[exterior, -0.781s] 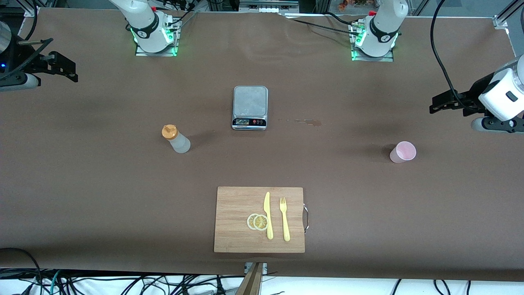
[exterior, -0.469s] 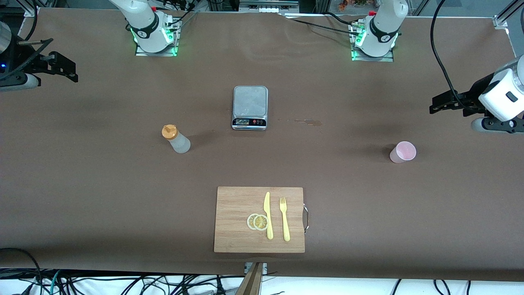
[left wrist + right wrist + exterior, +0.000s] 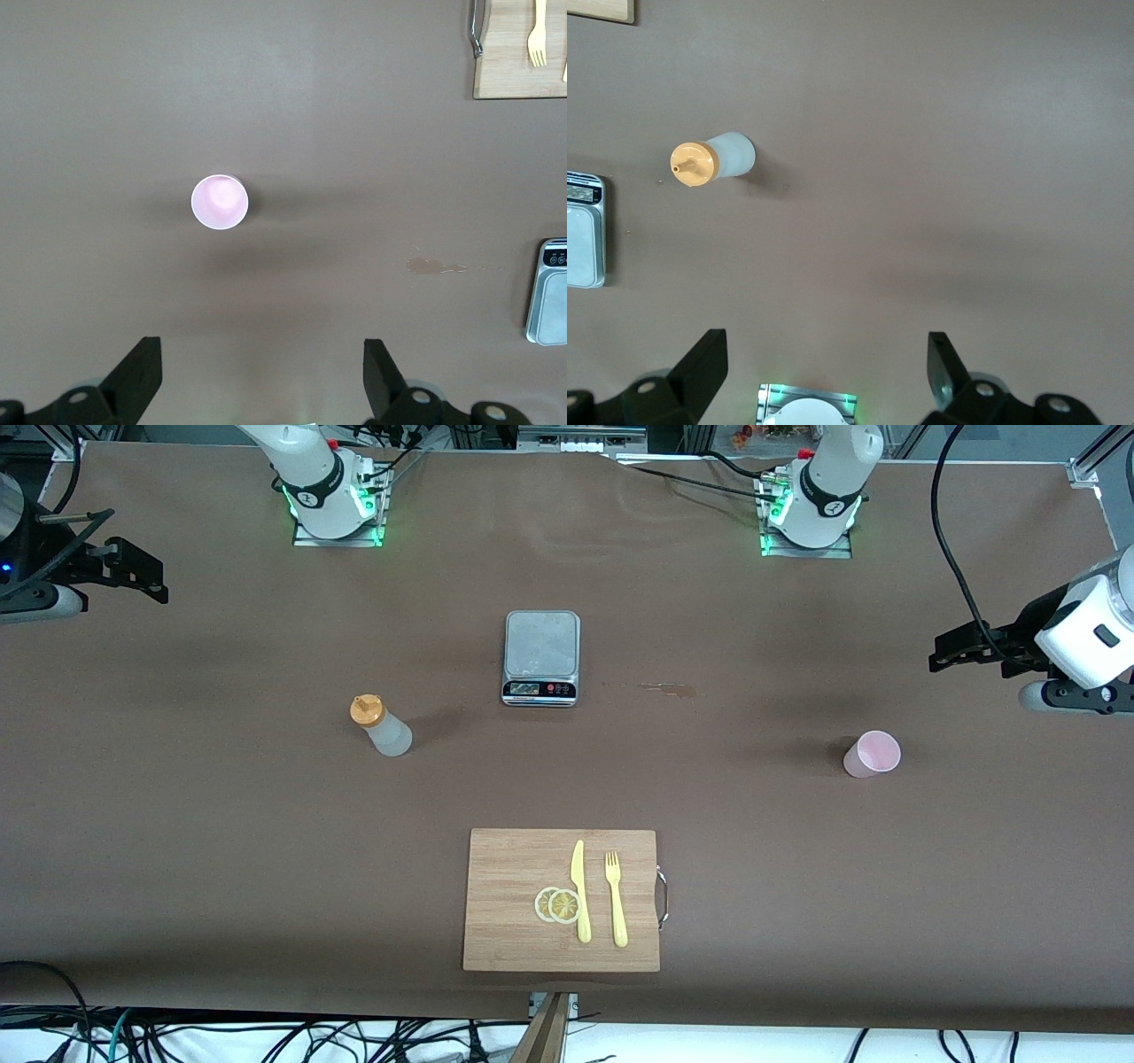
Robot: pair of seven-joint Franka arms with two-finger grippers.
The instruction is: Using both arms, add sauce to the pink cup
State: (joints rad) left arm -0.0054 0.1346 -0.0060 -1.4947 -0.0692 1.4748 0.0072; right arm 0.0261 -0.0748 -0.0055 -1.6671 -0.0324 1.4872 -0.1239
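Observation:
The sauce bottle (image 3: 381, 726), whitish with an orange cap, stands on the brown table toward the right arm's end; it also shows in the right wrist view (image 3: 713, 161). The pink cup (image 3: 872, 754) stands upright toward the left arm's end and shows from above in the left wrist view (image 3: 220, 202). My left gripper (image 3: 941, 652) hangs high over the table's end near the cup, open and empty (image 3: 261, 376). My right gripper (image 3: 152, 577) hangs high over the other end of the table, open and empty (image 3: 824, 367). Neither gripper touches anything.
A kitchen scale (image 3: 541, 657) sits mid-table, with a small stain (image 3: 660, 687) beside it. A wooden cutting board (image 3: 514, 859) lies nearer the front camera with a yellow knife (image 3: 580, 890), a fork (image 3: 615, 899) and lemon slices (image 3: 558, 905).

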